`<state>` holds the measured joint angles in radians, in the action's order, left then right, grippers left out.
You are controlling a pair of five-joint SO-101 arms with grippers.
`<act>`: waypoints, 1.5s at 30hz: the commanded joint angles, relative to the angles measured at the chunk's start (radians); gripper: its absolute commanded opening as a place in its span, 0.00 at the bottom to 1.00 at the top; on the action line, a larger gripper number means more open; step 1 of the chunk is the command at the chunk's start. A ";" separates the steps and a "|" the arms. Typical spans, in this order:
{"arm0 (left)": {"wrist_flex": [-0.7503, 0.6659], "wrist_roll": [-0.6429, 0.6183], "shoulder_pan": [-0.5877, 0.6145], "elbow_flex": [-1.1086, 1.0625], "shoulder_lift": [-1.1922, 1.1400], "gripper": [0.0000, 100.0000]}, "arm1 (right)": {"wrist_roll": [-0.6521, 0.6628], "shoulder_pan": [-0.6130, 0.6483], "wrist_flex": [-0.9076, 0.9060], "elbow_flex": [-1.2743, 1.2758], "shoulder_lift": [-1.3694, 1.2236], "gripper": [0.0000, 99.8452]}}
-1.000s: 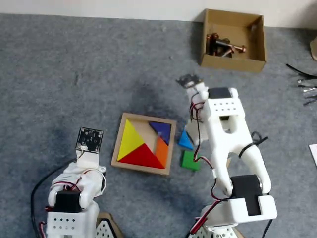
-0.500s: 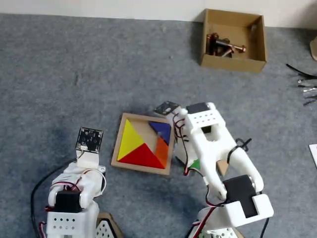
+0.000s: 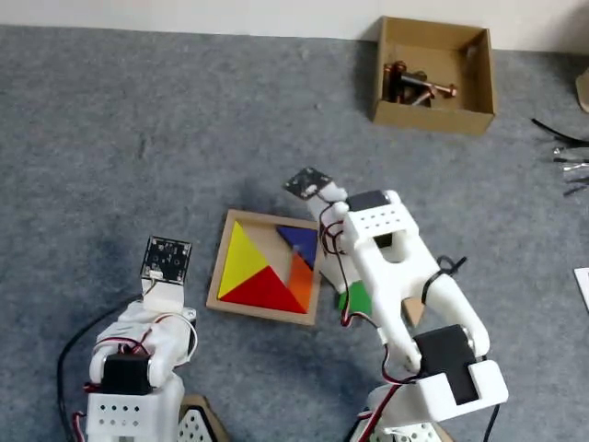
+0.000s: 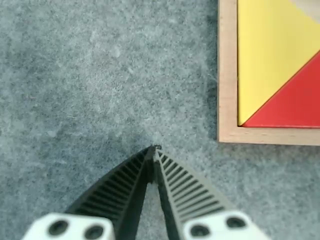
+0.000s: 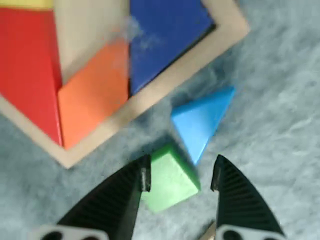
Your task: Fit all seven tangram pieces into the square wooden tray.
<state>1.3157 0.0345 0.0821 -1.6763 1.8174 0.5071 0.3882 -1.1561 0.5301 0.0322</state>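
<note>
The square wooden tray [image 3: 262, 311] holds a yellow triangle [image 3: 241, 258], a red triangle [image 3: 265, 287], an orange piece [image 3: 301, 276] and a dark blue piece [image 3: 299, 239], with bare wood between them. On the carpet just off the tray's right rim lies a green piece [image 5: 170, 177], partly under the right arm [image 3: 396, 258]. A light blue triangle [image 5: 202, 120] lies next to it. My right gripper [image 5: 180, 175] is open, one finger on each side of the green piece. My left gripper [image 4: 154, 155] is shut and empty over the carpet near the tray's corner [image 4: 226, 135].
A cardboard box [image 3: 428, 118] with copper-coloured items stands at the back right. Cables [image 3: 561, 147] lie at the right edge. Grey carpet stretches open to the left of and behind the tray.
The right arm has swung left toward the tray and now covers the light blue triangle in the high view. The left arm has not moved.
</note>
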 commanded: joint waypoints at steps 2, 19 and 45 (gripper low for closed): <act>0.005 0.009 0.010 -0.019 0.005 0.01 | -0.014 -0.002 0.088 -0.001 0.015 0.20; 0.005 0.009 0.010 -0.019 0.005 0.01 | -0.015 0.004 0.297 0.133 0.010 0.20; 0.005 0.009 0.010 -0.019 0.005 0.01 | -0.014 0.064 0.334 0.180 0.008 0.13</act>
<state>1.3157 0.0345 0.0821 -1.6763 1.8174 0.4994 0.4342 -0.8324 0.7050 0.0353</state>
